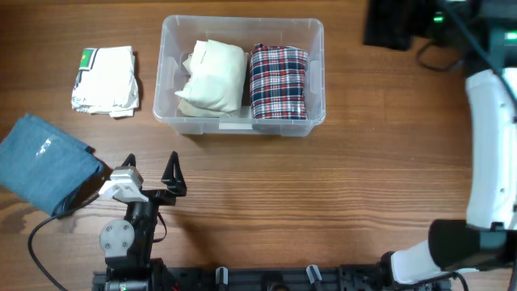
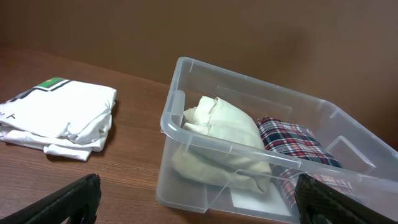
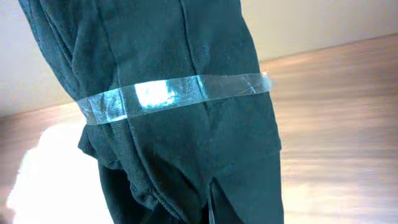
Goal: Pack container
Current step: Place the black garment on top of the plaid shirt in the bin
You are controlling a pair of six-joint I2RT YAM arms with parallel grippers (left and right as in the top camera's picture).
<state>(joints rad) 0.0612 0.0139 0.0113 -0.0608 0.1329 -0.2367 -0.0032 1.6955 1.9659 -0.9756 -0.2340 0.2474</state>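
Observation:
The clear container [image 1: 242, 20] stands at the middle back of the table, its white label on the front wall. It holds a cream folded garment [image 1: 214, 77] on the left and a red-and-blue plaid garment [image 1: 279, 81] on the right. My left gripper [image 1: 151, 166] is open and empty above the table in front of the container's left corner. In the left wrist view the container [image 2: 166, 121], the cream garment [image 2: 217, 134] and the plaid garment [image 2: 292, 140] lie ahead of the open jaws [image 2: 196, 205]. My right gripper holds a dark taped garment [image 3: 180, 124] up at the back right [image 1: 392, 24]; its fingers are hidden.
A white folded garment with a green print [image 1: 107, 79] lies left of the container and also shows in the left wrist view [image 2: 59, 112]. A blue folded garment [image 1: 44, 162] lies at the left edge, next to my left arm. The white right arm [image 1: 489, 153] runs along the right side.

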